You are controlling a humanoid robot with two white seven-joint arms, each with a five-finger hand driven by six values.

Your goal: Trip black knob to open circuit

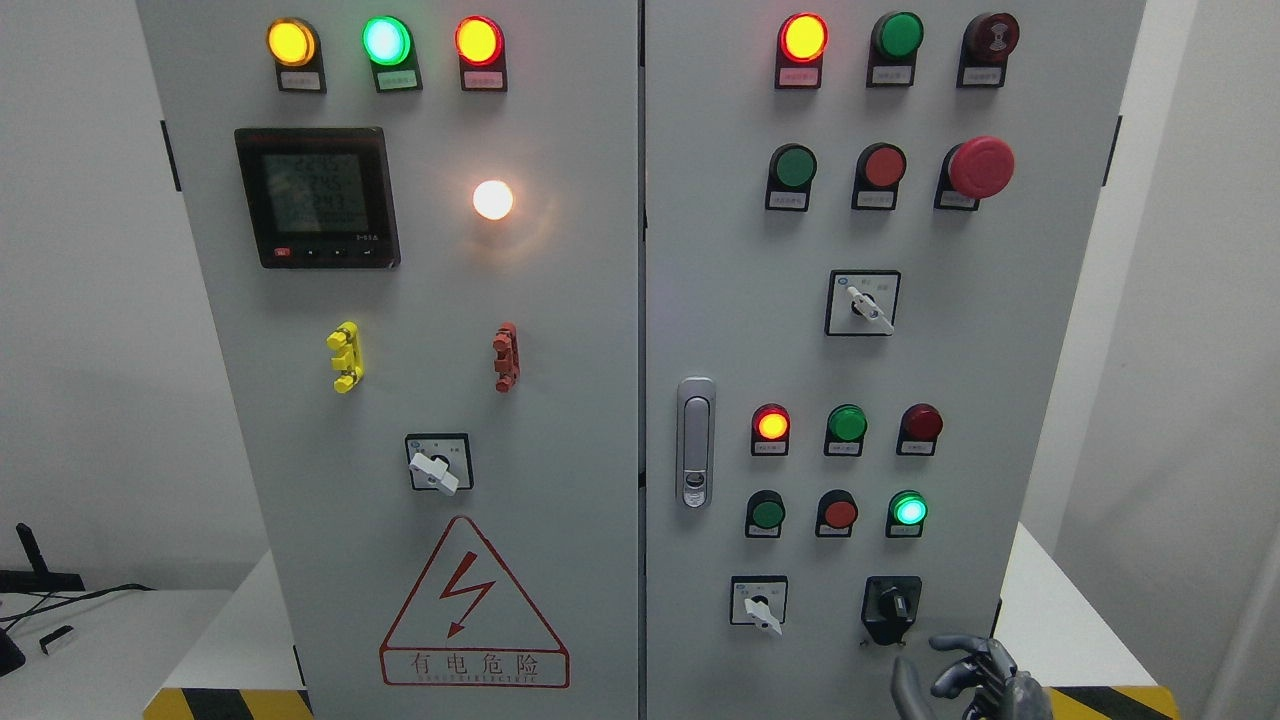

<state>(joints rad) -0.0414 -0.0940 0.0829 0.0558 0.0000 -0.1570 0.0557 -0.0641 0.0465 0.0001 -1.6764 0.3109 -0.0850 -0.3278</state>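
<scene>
The reach is in hand: the right hand (975,680) hovers just below the black knob (893,605), fingers loosely curled and grasping nothing, not yet touching it. The knob sits low on the cabinet's right door (1000,350), near its bottom right corner. Next, I judge, the fingers must rise, pinch and twist it. A white selector (760,605) sits nearby on the left; nothing blocks the way.

Plain white walls (90,330) stand behind on both sides, evenly lit. A white worktop (1070,640) runs along the bottom, edged at the front with yellow-and-black hazard tape (215,703). At the far left, black cables (70,598) and a small dark stand (35,570) lie on the white surface
</scene>
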